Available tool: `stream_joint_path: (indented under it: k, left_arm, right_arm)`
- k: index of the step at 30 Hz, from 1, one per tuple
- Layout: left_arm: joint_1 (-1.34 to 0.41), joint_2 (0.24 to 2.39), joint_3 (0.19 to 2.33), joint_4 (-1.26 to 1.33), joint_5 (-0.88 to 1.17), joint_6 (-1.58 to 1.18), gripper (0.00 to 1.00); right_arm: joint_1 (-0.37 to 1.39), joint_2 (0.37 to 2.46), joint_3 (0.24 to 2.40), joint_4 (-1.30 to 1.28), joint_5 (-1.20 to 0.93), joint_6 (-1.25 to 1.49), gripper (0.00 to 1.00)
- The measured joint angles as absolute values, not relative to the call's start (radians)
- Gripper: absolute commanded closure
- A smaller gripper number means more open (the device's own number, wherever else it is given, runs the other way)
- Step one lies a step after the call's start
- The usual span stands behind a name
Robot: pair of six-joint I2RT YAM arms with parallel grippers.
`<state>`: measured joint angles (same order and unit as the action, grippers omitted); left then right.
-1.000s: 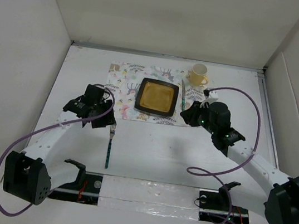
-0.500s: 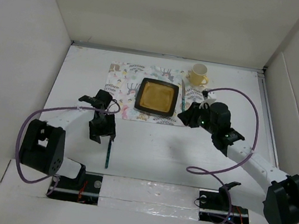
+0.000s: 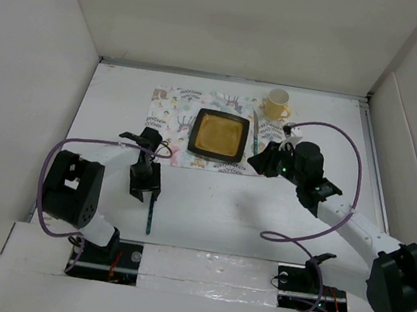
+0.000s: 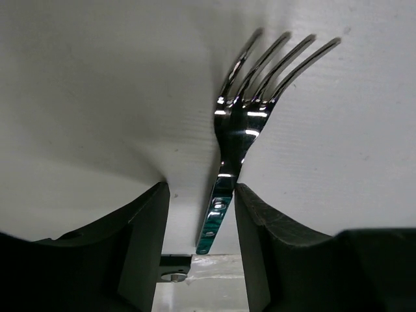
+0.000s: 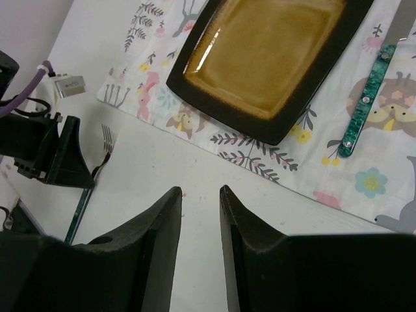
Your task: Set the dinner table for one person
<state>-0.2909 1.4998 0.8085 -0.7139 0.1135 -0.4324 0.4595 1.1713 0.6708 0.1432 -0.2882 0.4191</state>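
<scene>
The dinner table (image 3: 217,204) is the plain white tabletop. A fork (image 3: 151,212) with a teal handle lies on it, in front of the printed placemat (image 3: 174,112). My left gripper (image 3: 144,184) is open and low over the fork's upper part. In the left wrist view the fork (image 4: 244,123) lies flat, its handle between my fingers (image 4: 146,240) and closer to the right one. A dark square plate (image 3: 218,135), a teal-handled knife (image 3: 256,136) and a yellow cup (image 3: 277,103) sit on the placemat. My right gripper (image 3: 258,163) is narrowly open and empty, at the placemat's front right corner.
White wall panels enclose the table on three sides. Purple cables loop from both arms over the table. In the right wrist view, the plate (image 5: 266,58), knife (image 5: 365,97), fork (image 5: 91,188) and left gripper (image 5: 55,156) all show ahead of my fingers (image 5: 159,227).
My left arm has folded back and its gripper has come down from beside the placemat onto the fork, straddling the handle. The right arm has hardly moved.
</scene>
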Motion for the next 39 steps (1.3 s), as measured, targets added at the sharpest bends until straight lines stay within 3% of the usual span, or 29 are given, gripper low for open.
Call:
stream_joint_path:
  k: [6, 10, 11, 12, 14, 24, 33, 39]
  left_arm:
    - [-0.291, 1.551, 0.831, -0.719, 0.104, -0.43, 0.6]
    - [-0.291, 1.559, 0.833, -0.723, 0.104, -0.432, 0.75]
    - [-0.291, 1.56, 0.833, -0.724, 0.105, -0.433, 0.84]
    - [-0.291, 1.561, 0.833, -0.724, 0.106, -0.436, 0.86]
    - [-0.291, 1.562, 0.833, -0.724, 0.111, -0.435, 1.0]
    - [-0.291, 1.532, 0.875, -0.717, 0.127, -0.419, 1.0]
    - [-0.291, 1.537, 1.276, -0.606, 0.074, -0.392, 1.0]
    - [-0.291, 1.855, 1.633, -0.603, 0.047, -0.326, 1.0]
  right_arm:
    - [0.459, 1.174, 0.671, 0.143, -0.289, 0.419, 0.64]
    - [0.459, 1.174, 0.671, 0.143, -0.289, 0.419, 0.64]
    - [0.458, 1.174, 0.671, 0.143, -0.29, 0.419, 0.64]
    - [0.458, 1.174, 0.671, 0.143, -0.29, 0.419, 0.64]
    - [0.457, 1.174, 0.671, 0.143, -0.289, 0.419, 0.64]
    - [0.456, 1.183, 0.671, 0.144, -0.293, 0.42, 0.64]
    - [0.457, 1.186, 0.67, 0.15, -0.302, 0.427, 0.64]
    - [0.461, 1.186, 0.67, 0.163, -0.303, 0.427, 0.64]
